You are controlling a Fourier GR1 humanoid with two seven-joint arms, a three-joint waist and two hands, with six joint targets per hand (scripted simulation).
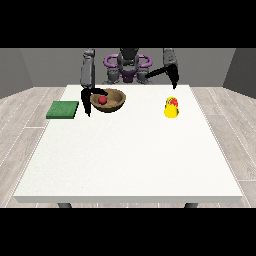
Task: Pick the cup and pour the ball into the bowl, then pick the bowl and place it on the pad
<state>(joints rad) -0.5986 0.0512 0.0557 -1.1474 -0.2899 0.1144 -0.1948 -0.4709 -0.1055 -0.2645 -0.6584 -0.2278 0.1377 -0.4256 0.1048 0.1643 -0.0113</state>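
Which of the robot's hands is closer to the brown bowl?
Its right hand, the hand at the view's left: it is right against the bowl's near-left rim. The hand at the view's right hangs far across the table, above the cup.

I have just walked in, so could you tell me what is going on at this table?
The red ball already lies in the brown bowl. The hand at the view's left is at the bowl's rim, beside the green pad where the bowl is not yet placed. The yellow cup stands apart, with the hand at the view's right raised above it.
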